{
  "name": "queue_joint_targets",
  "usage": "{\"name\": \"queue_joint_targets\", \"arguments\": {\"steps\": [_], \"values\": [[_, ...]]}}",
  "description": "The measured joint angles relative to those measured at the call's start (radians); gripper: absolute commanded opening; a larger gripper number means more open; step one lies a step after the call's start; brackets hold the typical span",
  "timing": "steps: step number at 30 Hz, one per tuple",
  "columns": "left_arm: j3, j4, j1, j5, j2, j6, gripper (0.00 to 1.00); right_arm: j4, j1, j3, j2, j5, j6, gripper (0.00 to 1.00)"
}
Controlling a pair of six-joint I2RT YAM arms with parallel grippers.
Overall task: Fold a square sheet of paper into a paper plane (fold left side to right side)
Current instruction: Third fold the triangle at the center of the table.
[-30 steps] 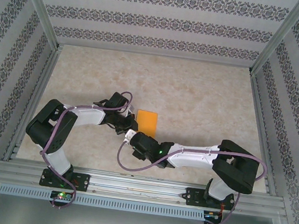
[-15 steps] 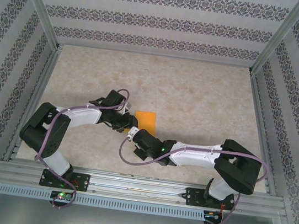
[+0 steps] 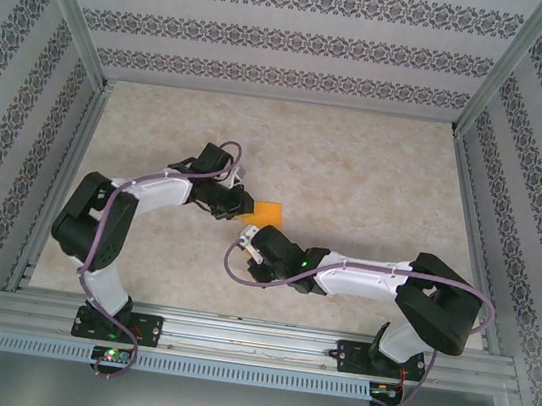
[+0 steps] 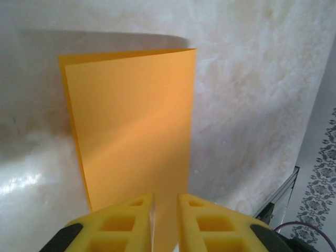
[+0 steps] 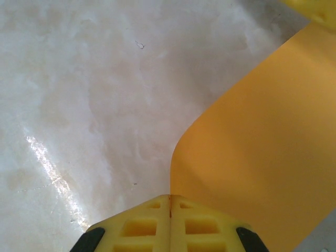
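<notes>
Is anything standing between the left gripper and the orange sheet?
Nothing visible: the orange sheet reaches into the narrow gap of the left gripper, and the right gripper is shut on its edge.

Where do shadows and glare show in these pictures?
Left wrist view: the orange paper throws a dark shadow on the table above and left of it, and a white glare patch sits at lower left. Right wrist view: a bright glare streak crosses the table at lower left. Top view: even light, no strong glare.
</notes>
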State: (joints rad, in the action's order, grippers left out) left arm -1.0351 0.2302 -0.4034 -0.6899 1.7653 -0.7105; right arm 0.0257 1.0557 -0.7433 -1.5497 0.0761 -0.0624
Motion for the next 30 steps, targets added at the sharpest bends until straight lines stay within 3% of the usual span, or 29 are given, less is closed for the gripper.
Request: {"name": "queue_joint_targets", "arguments": {"steps": [12,30], "values": [[-0.1,0.019,-0.016,-0.015,0.188,0.064,0.09,0.007,-0.027,0.0,0.0,-0.063,-0.027,0.0],[-0.108,0.037,-0.017,-0.008,0.208,0.148,0.03,0.023,-0.21,0.0,-0.019,-0.328,-0.152,0.0]]}}
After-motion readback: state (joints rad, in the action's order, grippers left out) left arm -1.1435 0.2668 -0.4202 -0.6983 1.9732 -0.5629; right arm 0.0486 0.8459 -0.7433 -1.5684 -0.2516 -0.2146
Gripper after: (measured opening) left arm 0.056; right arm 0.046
